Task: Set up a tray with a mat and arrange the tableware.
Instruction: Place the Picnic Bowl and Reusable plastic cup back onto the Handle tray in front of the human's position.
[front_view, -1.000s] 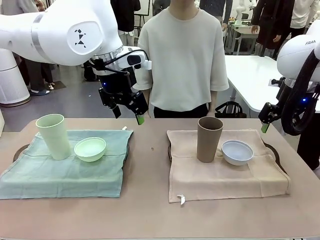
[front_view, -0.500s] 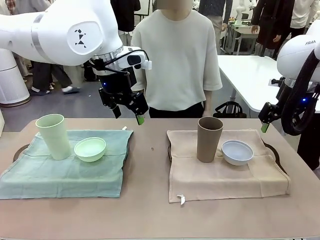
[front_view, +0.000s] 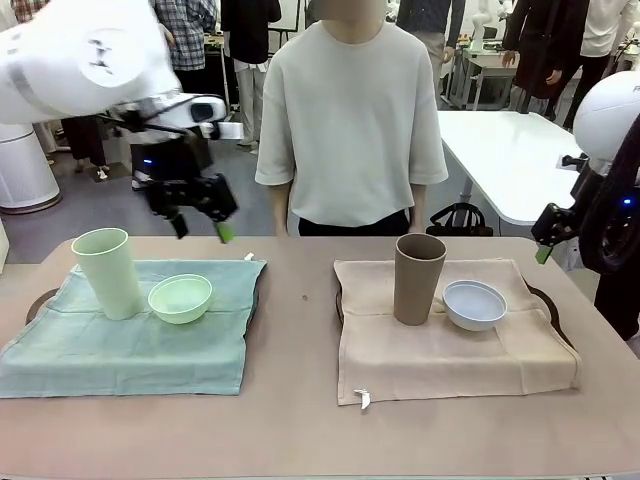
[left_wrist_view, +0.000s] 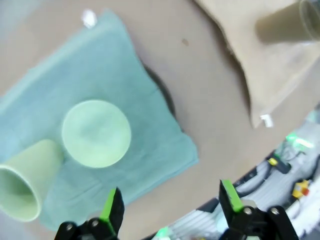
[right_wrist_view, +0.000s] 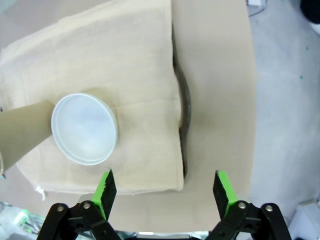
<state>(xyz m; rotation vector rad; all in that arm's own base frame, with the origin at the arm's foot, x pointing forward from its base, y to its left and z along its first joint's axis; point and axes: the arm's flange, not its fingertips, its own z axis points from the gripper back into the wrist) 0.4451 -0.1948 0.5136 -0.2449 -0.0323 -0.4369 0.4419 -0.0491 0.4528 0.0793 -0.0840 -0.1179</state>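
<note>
A tall mint-green tumbler (front_view: 105, 272) and a small green bowl (front_view: 180, 298) stand on a green mat (front_view: 130, 345) that covers a dark tray (front_view: 38, 302) at the left. At the right, a brown tumbler (front_view: 418, 278) and a pale blue-white bowl (front_view: 474, 304) sit on a beige mat (front_view: 450, 350) over another tray (front_view: 546, 300). My left gripper (front_view: 203, 228) hangs open and empty above the green mat's far edge. The left wrist view looks down on the green bowl (left_wrist_view: 96, 133) and green tumbler (left_wrist_view: 22, 185) past the gripper (left_wrist_view: 170, 205). My right gripper (front_view: 544, 250) is raised off the table's right edge, and its wrist view shows it (right_wrist_view: 164, 192) open, above the pale bowl (right_wrist_view: 85, 128) and tray rim (right_wrist_view: 184, 115).
A person in a pale T-shirt (front_view: 350, 120) stands at the table's far side, between the two trays. Bare brown tabletop (front_view: 300, 330) runs between the mats and along the front edge. A white table (front_view: 500, 150) stands behind at the right.
My left arm has swung left, from near the table's middle to above the green mat's far edge. The right arm has drawn slightly to the right. The tableware has not moved.
</note>
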